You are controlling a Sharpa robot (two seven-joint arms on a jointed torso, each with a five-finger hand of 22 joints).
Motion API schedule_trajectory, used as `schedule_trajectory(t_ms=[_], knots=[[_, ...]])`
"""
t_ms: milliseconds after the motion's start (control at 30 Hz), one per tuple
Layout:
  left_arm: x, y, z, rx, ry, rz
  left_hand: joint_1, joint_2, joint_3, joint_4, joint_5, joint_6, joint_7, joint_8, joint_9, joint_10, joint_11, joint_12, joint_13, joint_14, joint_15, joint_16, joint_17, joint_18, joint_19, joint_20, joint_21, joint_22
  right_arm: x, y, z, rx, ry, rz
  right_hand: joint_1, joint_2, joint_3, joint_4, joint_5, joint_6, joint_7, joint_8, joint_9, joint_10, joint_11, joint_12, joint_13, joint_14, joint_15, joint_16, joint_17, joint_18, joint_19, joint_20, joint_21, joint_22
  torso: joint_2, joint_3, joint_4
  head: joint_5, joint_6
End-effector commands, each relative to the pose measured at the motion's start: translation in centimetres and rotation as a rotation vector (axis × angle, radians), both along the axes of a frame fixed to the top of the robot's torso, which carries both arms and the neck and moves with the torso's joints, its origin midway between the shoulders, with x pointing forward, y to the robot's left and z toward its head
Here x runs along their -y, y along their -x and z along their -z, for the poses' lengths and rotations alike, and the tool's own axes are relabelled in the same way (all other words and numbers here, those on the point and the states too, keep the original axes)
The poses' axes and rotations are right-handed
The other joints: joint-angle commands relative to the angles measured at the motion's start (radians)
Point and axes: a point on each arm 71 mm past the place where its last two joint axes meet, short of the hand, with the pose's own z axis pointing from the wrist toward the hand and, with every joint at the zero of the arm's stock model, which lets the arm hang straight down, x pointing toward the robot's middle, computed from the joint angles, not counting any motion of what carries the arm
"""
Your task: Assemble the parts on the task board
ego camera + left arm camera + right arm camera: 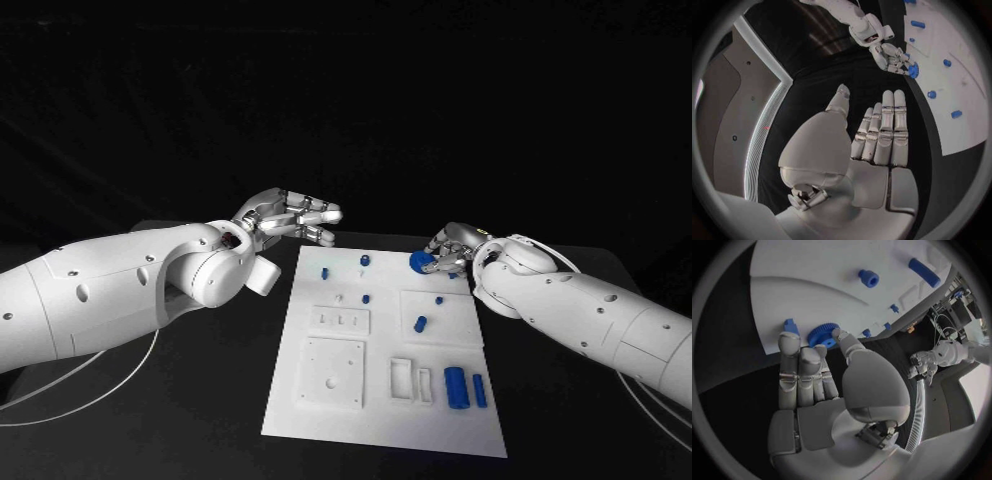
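1. Black table (173, 440) carries the white board (378, 400), which runs lengthwise away from the robot.
2. Right hand (447, 253) sits at the board's far right edge, pinching a blue gear (822, 335) between thumb and fingers, just over that edge.
3. Left hand (293, 220) hovers off the far left corner, fingers straight and close together, holding nothing.
4. Pegs (365, 263) stand just inboard of the gear, so the right hand is nearer; seating it likely means moving inward.

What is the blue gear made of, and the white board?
The blue gear looks like matte plastic: even colour, crisp moulded teeth, no metallic shine. The task board looks like smooth white plastic or painted sheet, flat with cut recesses; which one is hard to tell.
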Motion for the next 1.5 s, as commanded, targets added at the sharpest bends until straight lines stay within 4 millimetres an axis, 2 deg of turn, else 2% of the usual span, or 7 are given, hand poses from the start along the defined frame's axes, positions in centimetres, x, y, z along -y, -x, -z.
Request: schedule_trajectory(t_ms=[33, 67, 167, 533, 833, 967, 1500], knots=[[0.3, 0.1, -0.1, 0.0, 0.004, 0.023, 0.002, 0.01, 0.0, -0.004, -0.001, -0.005, 0.0, 0.001, -0.001, -0.006, -0.002, 0.005, 0.001, -0.009, -0.001, 0.006, 0.001, -0.001, -0.005, -0.001, 0.002, 0.001, -0.3, 0.2, 0.7, -0.052, 0.034, -0.029, -0.018, -0.014, 0.061, -0.021, 0.051, 0.01, 0.001, -0.003, -0.002, -0.005, -0.003, -0.004, -0.002, 0.001, -0.002, 0.005, 0.003, 0.008, 0.04, 0.003, 0.0, 0.006, 0.0, 0.0003, -0.0002, 0.001, -0.001], [0.3, 0.1, -0.1, -0.001, 0.004, 0.023, 0.002, 0.01, 0.0, -0.004, -0.001, -0.005, 0.0, 0.001, -0.001, -0.006, -0.002, 0.005, 0.001, -0.009, -0.001, 0.006, 0.001, -0.001, -0.005, -0.001, 0.002, 0.001, -0.3, 0.3, 0.6, -0.046, 0.042, -0.028, -0.048, -0.023, 0.129, -0.051, 0.053, 0.017, 0.0, -0.006, -0.003, -0.001, -0.005, -0.001, 0.0, 0.001, -0.003, 0.006, 0.006, 0.007, 0.04, 0.002, 0.0, 0.016, 0.0, 0.0003, -0.0004, 0.001, -0.001], [0.3, 0.1, -0.1, -0.001, 0.004, 0.024, 0.002, 0.01, 0.0, -0.004, -0.001, -0.005, 0.0, 0.001, -0.001, -0.006, -0.002, 0.005, 0.001, -0.009, -0.001, 0.006, 0.001, -0.001, -0.005, -0.001, 0.002, 0.001, -0.3, 0.3, 0.5, -0.028, 0.056, -0.022, -0.074, -0.015, 0.175, -0.067, 0.041, 0.054, -0.006, -0.003, -0.001, 0.009, -0.009, 0.009, 0.008, 0.004, -0.006, 0.013, 0.013, 0.004, 0.044, -0.001, 0.008, 0.028, 0.0, 0.0001, -0.0006, 0.001, -0.002], [0.3, 0.1, 0.0, -0.004, 0.003, 0.025, 0.001, 0.013, -0.001, -0.004, -0.001, -0.003, 0.0, 0.002, 0.0, -0.006, -0.001, 0.005, 0.001, -0.008, -0.001, 0.007, 0.001, -0.001, -0.005, -0.001, 0.003, 0.001, -0.7, 0.4, 0.0, 0.039, 0.075, 0.0, -0.089, 0.007, 0.227, -0.081, -0.018, 0.121, -0.023, -0.002, -0.001, 0.037, -0.021, 0.04, 0.04, 0.006, -0.014, 0.025, 0.024, -0.005, 0.047, -0.009, 0.025, 0.049, 0.0, 0.0004, 0.0001, 0.0, -0.001], [0.3, 0.1, 0.0, -0.007, 0.001, 0.026, 0.002, 0.017, -0.002, -0.005, -0.001, -0.003, 0.0, 0.001, -0.001, -0.006, -0.002, 0.005, 0.001, -0.008, -0.001, 0.007, 0.001, -0.001, -0.005, -0.001, 0.004, 0.001, -1.1, 0.6, -0.1, 0.047, 0.086, 0.007, -0.075, 0.004, 0.125, -0.038, -0.219, 0.114, -0.026, -0.003, -0.001, 0.04, -0.018, 0.038, 0.043, 0.006, -0.011, 0.024, 0.021, -0.007, 0.048, -0.007, 0.018, 0.048, 0.001, 0.0, -0.0003, 0.002, 0.002], [0.3, 0.1, 0.0, -0.009, 0.001, 0.028, 0.002, 0.017, -0.002, -0.005, -0.001, -0.003, 0.0, 0.001, -0.001, -0.006, -0.002, 0.005, 0.001, -0.008, -0.001, 0.007, 0.001, -0.001, -0.005, -0.001, 0.004, 0.001, -1.1, 0.7, -0.1, 0.042, 0.089, 0.005, -0.052, -0.001, 0.072, -0.001, -0.226, 0.107, -0.025, -0.003, -0.001, 0.039, -0.015, 0.033, 0.043, 0.006, -0.01, 0.024, 0.02, -0.006, 0.049, -0.006, 0.015, 0.049, 0.001, 0.0002, -0.0003, 0.001, 0.001], [0.3, 0.0, 0.2, -0.015, -0.001, 0.031, 0.003, 0.022, -0.007, -0.01, -0.001, -0.006, 0.001, 0.001, -0.001, -0.007, -0.001, 0.005, 0.001, -0.008, -0.001, 0.008, 0.001, -0.001, -0.006, -0.001, 0.005, 0.0, -1.4, 1.0, -0.4, 0.06, 0.062, -0.007, -0.049, -0.005, 0.051, 0.017, -0.234, 0.102, -0.023, -0.002, -0.002, 0.038, -0.014, 0.03, 0.042, 0.005, -0.009, 0.023, 0.019, -0.006, 0.048, -0.005, 0.011, 0.049, 0.001, 0.0011, -0.0009, 0.003, 0.004]])
